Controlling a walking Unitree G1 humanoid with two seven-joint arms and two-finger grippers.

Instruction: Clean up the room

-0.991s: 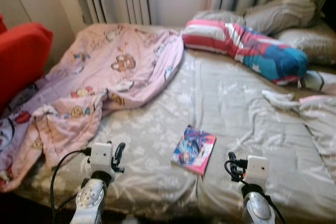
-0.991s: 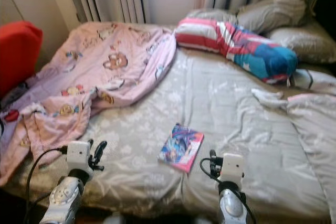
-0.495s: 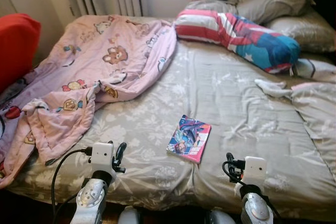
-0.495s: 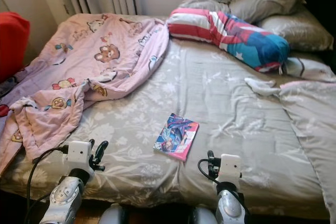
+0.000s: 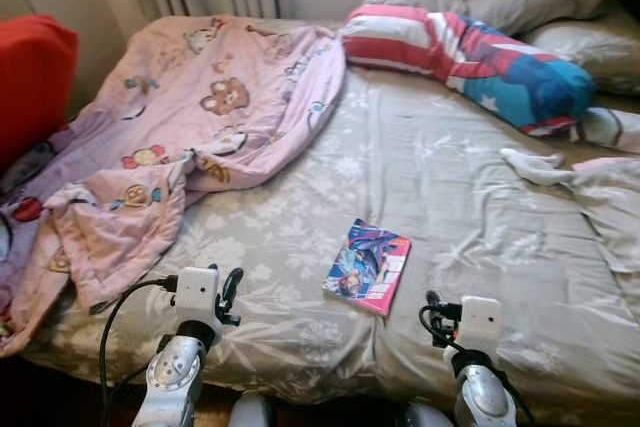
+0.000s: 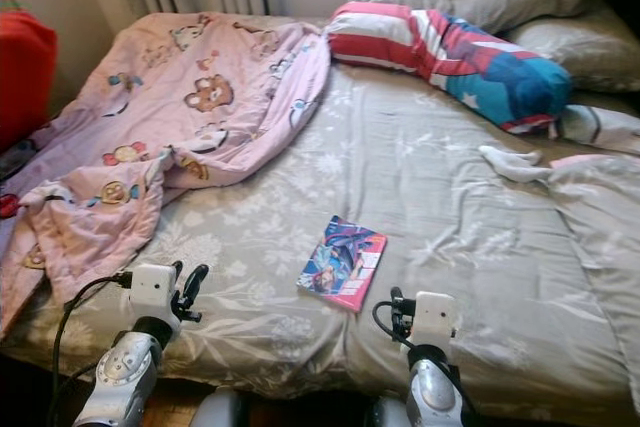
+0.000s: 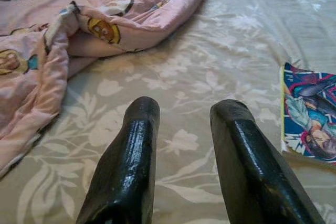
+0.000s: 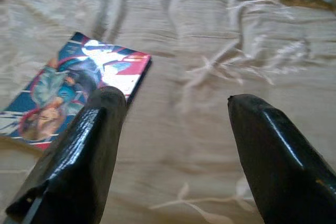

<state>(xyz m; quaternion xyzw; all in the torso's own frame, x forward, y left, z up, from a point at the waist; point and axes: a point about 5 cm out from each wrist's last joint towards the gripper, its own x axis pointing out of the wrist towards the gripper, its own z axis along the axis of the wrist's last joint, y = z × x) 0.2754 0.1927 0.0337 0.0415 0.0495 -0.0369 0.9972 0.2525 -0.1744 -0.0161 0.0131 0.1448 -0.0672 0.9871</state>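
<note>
Grey floral bedding [image 5: 430, 187] carried a colourful book [image 5: 368, 279] near the bed's near edge, between the two pincers. Left pincer [image 7: 181, 129] hovered with its fingers parted and empty, just left of the book; right pincer [image 8: 170, 114] also gaped empty, the book just to its left. A pink blanket [image 5: 190, 137] lay crumpled far left. Thin and flat on soft fabric, the book might slide away or get pinched together with the sheet.
</note>
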